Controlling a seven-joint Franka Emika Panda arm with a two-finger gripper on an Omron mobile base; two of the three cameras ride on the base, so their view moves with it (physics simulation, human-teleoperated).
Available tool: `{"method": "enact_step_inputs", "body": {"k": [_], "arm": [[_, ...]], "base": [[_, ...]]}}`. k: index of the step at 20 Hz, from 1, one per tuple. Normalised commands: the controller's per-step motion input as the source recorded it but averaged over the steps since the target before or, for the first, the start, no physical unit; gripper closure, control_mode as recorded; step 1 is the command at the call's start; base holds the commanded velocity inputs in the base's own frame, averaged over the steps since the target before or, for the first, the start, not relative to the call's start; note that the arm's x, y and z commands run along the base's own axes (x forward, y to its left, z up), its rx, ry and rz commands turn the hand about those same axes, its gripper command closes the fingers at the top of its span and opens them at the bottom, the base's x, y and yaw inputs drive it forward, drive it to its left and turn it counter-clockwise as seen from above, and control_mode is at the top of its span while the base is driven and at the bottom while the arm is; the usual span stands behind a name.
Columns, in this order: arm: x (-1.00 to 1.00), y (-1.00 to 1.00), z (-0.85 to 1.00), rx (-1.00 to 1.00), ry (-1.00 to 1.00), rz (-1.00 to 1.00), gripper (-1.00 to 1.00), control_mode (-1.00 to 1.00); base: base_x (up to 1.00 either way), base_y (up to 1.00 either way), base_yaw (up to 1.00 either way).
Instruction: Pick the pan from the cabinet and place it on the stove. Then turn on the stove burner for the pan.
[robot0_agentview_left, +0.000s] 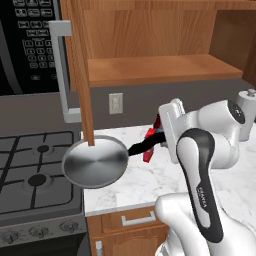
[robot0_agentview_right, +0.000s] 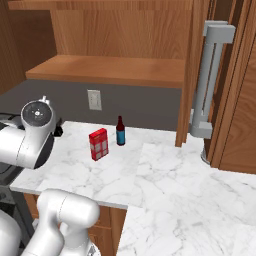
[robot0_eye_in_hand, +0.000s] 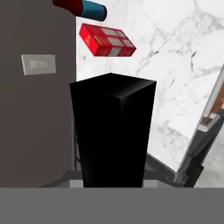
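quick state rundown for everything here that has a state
pan: held by its handle, in the air over the stove's edge
hand: shut on the pan's handle
cabinet: door open, shelf bare
stove: no flame showing
red box: upright
bottle: upright, capped

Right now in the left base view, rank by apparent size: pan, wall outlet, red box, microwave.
1. microwave, cropped by the frame, still largest
2. pan, raised and nearer the camera, so its lead over the rest is partly perspective
3. wall outlet
4. red box, partly hidden behind the pan's handle, so its rank is unsure
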Motion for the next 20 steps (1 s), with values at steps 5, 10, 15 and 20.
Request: {"method": "enact_step_inputs", "body": {"k": [5, 10, 15, 20], "arm": [[0.17, 0.42, -0.2, 0.05, 0.08, 0.05, 1.0, -1.0], [0.14, 0.27, -0.22, 0.06, 0.04, 0.06, 1.0, -1.0], [0.2, 0.15, -0.22, 0.02, 0.0, 0.05, 1.0, -1.0], [0.21, 0.03, -0.21, 0.0, 0.0, 0.04, 1.0, -1.0]], "base": [[0.0, 0.0, 0.0], [0.0, 0.0, 0.0], [0.0, 0.0, 0.0], [0.0, 0.0, 0.0]]}}
